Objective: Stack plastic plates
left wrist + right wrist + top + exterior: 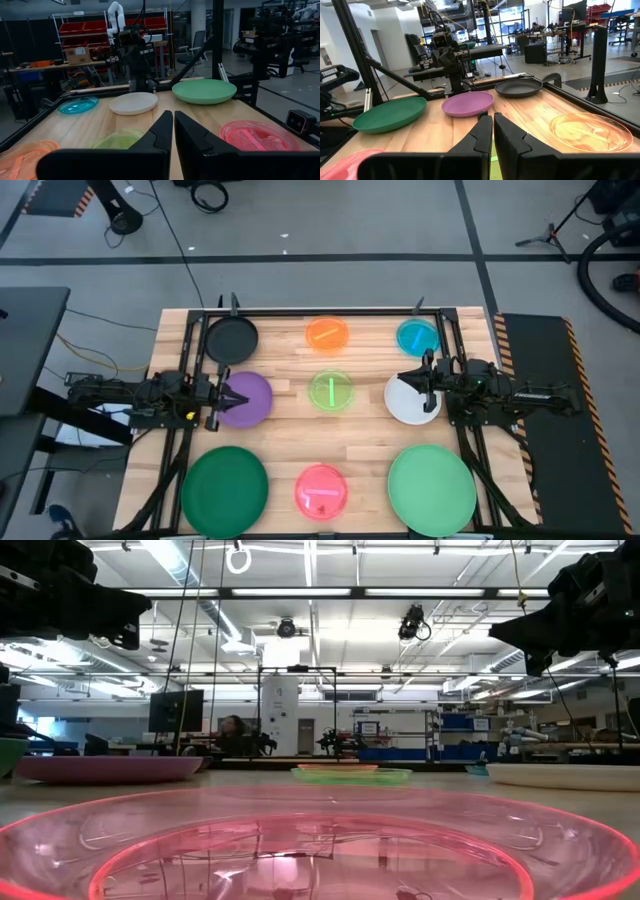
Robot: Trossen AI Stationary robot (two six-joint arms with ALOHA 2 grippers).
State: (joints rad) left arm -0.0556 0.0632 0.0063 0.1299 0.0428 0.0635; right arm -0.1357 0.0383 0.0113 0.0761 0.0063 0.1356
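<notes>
Nine plates lie flat and apart on the wooden table: black (231,338), orange (327,333), cyan (417,337), purple (250,398), lime (330,391), white (407,404), dark green (224,489), pink (321,490), light green (432,488). My left gripper (228,393) hovers shut above the purple plate's middle, touching nothing. My right gripper (420,378) hovers shut above the white plate's far edge. In the wrist views, the left gripper (173,116) and the right gripper (492,117) both show their fingertips together.
A black metal frame (330,311) borders the table's far and side edges. A small camera (298,121) sits at the near edge by the pink plate. Bare wood shows between the plates. Beyond the table stand shelves, desks and a seated person (232,729).
</notes>
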